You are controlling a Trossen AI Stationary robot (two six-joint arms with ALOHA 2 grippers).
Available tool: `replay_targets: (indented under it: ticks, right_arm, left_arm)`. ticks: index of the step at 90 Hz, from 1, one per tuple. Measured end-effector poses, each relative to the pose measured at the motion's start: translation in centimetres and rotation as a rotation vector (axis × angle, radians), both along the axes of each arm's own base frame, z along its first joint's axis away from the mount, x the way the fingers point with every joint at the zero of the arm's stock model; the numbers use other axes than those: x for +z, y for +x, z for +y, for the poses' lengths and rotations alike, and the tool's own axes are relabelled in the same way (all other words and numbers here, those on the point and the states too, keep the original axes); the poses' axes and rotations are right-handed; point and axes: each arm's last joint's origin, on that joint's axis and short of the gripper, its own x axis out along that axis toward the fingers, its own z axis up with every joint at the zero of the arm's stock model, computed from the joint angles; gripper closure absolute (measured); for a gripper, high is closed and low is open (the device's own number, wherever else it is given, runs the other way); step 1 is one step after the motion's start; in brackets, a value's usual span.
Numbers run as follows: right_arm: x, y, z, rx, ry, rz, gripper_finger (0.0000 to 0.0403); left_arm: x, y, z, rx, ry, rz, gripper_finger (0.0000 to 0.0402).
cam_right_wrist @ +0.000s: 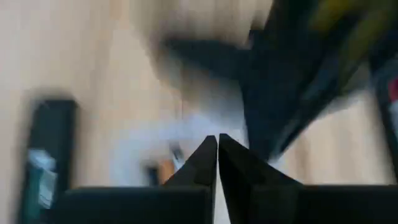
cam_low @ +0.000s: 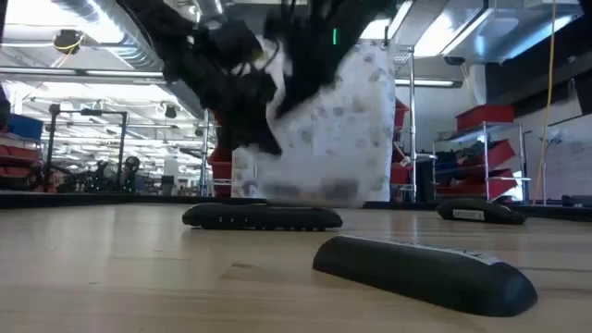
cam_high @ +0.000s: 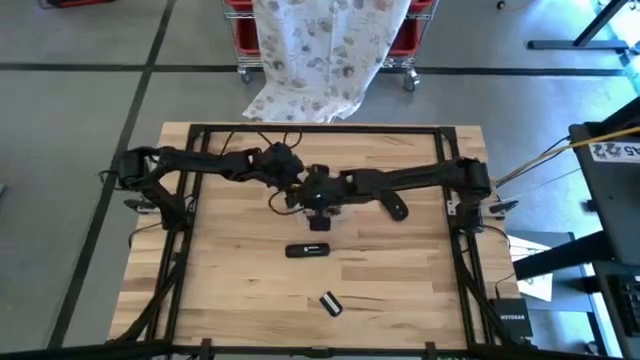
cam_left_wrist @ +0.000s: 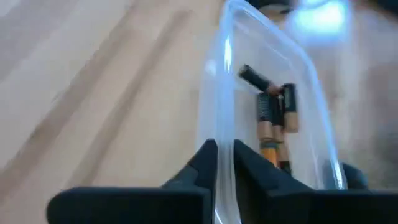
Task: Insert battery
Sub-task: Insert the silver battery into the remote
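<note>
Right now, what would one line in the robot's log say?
left tool: shut on clear tub rim | tub: batteries inside | right tool: shut, near tub | remote: on table, untouched

"NETGEAR" — on a black box [cam_high: 512, 318] (floor, beside the table) — nothing else legible.

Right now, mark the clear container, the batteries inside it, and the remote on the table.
clear container [cam_left_wrist: 214, 93]: left wrist view, on its transparent near wall.
batteries [cam_left_wrist: 272, 118]: left wrist view, on the middle of the copper-and-black cluster.
remote [cam_high: 308, 250]: high view, on the centre of its dark body.
</note>
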Motion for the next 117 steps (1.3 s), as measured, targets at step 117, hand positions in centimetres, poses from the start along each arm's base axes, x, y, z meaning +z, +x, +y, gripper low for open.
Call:
replay_targets:
  ticks: [117]
  right_arm:
    - [-7.0, -2.2, -3.9, -0.078, 0.196, 0.063, 0.0266]
  left_arm:
    - [-0.4, -1.2, 0.1, -0.058, 0.144, 0.175, 0.0389]
